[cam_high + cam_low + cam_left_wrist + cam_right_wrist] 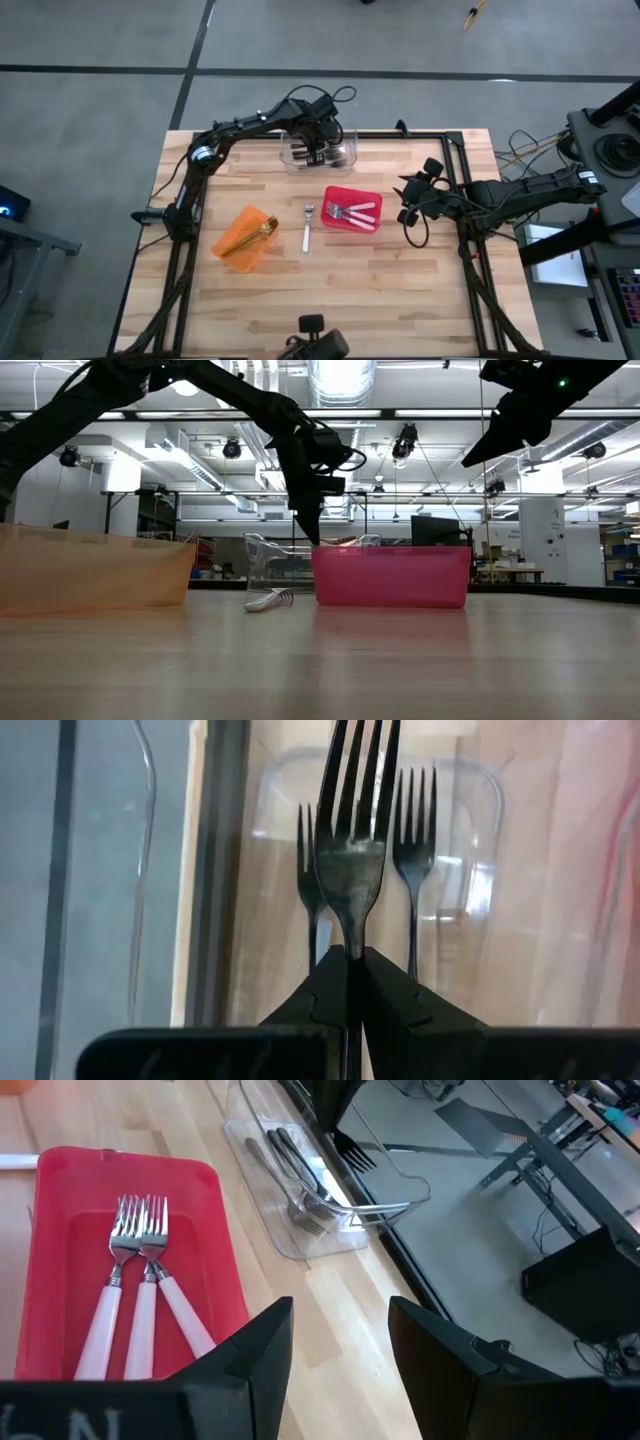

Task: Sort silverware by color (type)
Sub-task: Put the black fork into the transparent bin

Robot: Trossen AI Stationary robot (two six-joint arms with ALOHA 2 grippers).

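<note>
From above I see the wooden bench (400,290) on grey floor carrying three bins: orange (245,238), red (351,209) and clear (318,150), with one white-handled fork (307,228) loose between orange and red. My left wrist view shows the left pincer (352,960) pinching a black fork (353,850) over two more in the clear bin. My right wrist view shows the right pincer (340,1345) spread, with three white-handled forks (140,1290) in the red bin.

On my wooden table (400,290) I see 3 bins. The clear bin (292,155) is at 12 o'clock, near the far edge. The red bin (352,194) is approx. in the centre. The orange bin (238,252) lies tilted at 9 o'clock.
</note>
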